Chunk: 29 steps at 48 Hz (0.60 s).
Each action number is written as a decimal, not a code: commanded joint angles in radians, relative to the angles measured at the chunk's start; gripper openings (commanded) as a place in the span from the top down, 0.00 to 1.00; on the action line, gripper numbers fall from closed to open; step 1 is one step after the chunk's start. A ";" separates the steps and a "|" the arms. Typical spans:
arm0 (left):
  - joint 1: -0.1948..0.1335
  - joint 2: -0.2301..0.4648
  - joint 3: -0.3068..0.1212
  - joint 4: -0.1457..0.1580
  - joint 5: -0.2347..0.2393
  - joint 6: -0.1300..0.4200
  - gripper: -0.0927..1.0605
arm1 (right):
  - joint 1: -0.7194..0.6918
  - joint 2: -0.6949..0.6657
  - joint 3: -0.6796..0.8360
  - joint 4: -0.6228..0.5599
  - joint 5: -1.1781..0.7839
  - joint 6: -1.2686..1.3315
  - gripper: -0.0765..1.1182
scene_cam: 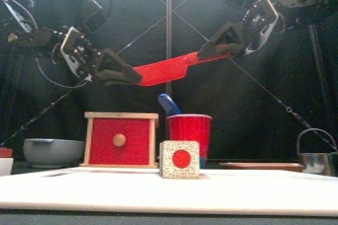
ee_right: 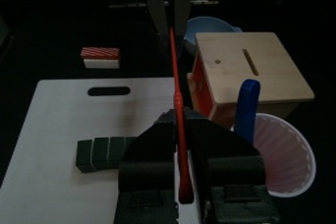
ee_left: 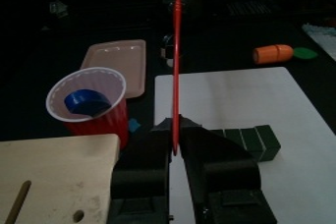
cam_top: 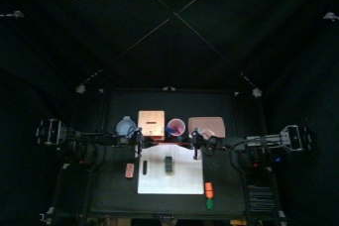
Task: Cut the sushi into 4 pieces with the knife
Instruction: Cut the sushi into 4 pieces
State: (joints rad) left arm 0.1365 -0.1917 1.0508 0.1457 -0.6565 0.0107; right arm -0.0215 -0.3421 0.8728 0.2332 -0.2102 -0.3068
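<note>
Both jaws are clamped on the red knife: the left gripper at its lower end, the right gripper at its higher end (a handover to settle the grip, I'd guess). It hangs high over the white board, where the sushi roll lies, seemingly whole, on the near side of the red cup.

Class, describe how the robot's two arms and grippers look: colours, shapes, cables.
The left arm and right arm are black and jointed, with black cables looping along them. The left gripper and right gripper each have two blocky black jaws, grey from outside, under a pale cross-plate.
</note>
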 commanded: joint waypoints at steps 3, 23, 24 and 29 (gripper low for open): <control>-0.002 0.002 -0.008 0.006 -0.084 -0.003 0.60 | 0.029 0.011 -0.006 0.006 -0.009 0.003 0.92; -0.044 0.207 -0.040 0.006 -0.219 -0.009 0.61 | 0.044 0.089 0.011 0.037 -0.008 0.003 0.92; -0.051 0.216 -0.046 0.005 -0.219 -0.009 0.61 | 0.044 0.094 0.012 0.040 -0.009 0.003 0.92; -0.075 0.236 -0.060 0.002 -0.219 -0.011 0.61 | 0.046 0.114 0.017 0.055 -0.006 0.003 0.92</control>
State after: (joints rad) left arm 0.0782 0.0460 1.0462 0.1534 -0.8468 0.0015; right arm 0.0184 -0.2316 0.9020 0.2792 -0.2117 -0.3022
